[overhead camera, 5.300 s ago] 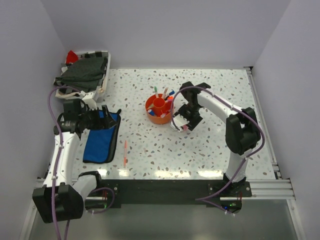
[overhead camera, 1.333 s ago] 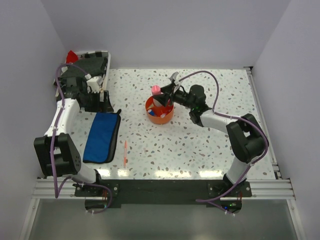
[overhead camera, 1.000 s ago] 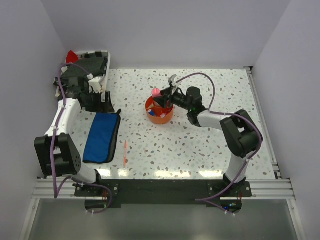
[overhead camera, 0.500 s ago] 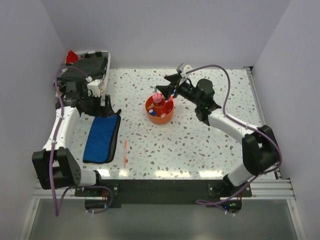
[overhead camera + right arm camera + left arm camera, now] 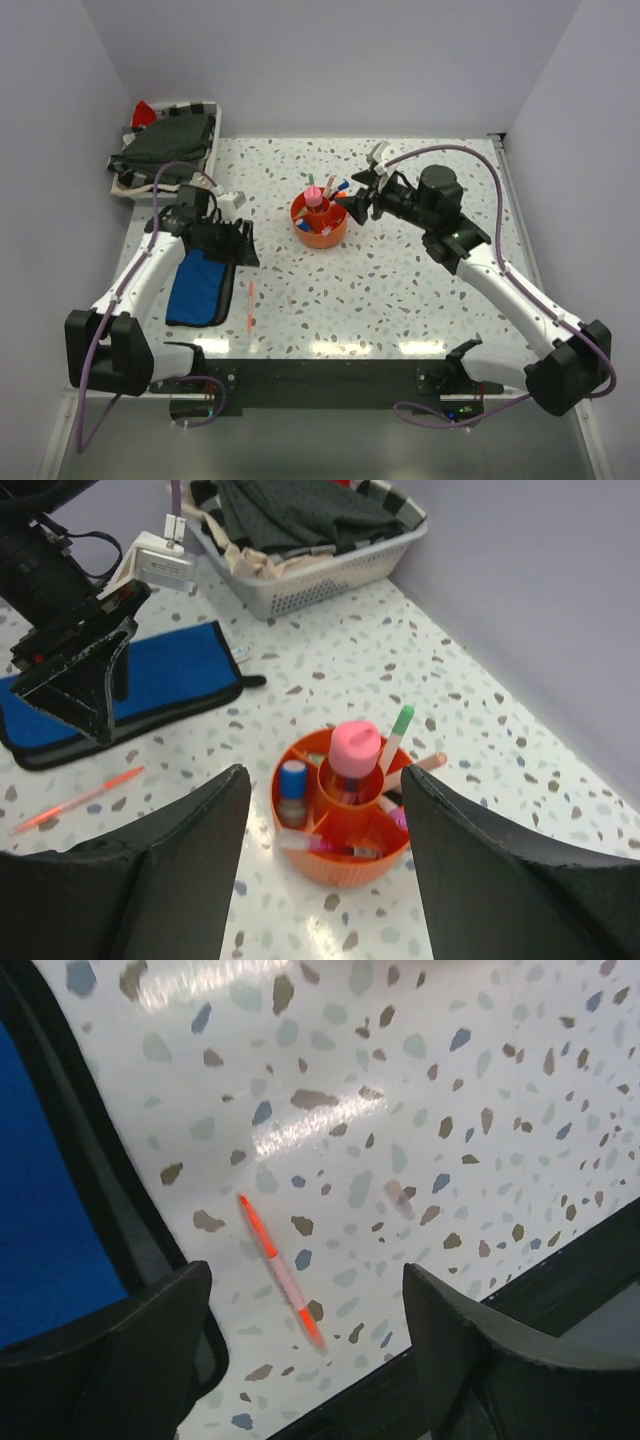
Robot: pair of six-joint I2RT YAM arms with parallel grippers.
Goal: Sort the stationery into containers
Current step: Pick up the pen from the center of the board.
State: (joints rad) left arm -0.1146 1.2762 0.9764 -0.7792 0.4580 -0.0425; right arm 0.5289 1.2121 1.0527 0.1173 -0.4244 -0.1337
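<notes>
The round orange organiser (image 5: 318, 228) stands mid-table; it also shows in the right wrist view (image 5: 335, 855). A fat pink tube (image 5: 354, 750) stands in its central cup, with a small blue cylinder (image 5: 292, 780) and several pens in the outer sections. My right gripper (image 5: 357, 198) is open and empty, just right of and above the organiser. An orange pen (image 5: 250, 306) lies on the table, also in the left wrist view (image 5: 281, 1273). The blue pouch (image 5: 199, 285) lies left of it. My left gripper (image 5: 238, 243) is open and empty above the pouch's far right corner.
A white tray (image 5: 205, 146) of dark cloth stands at the back left. The table's black front edge (image 5: 560, 1260) lies just beyond the orange pen in the left wrist view.
My right gripper let go of the pink tube, now in the central cup, and drew back to the right. My left gripper shifted slightly over the pouch.
</notes>
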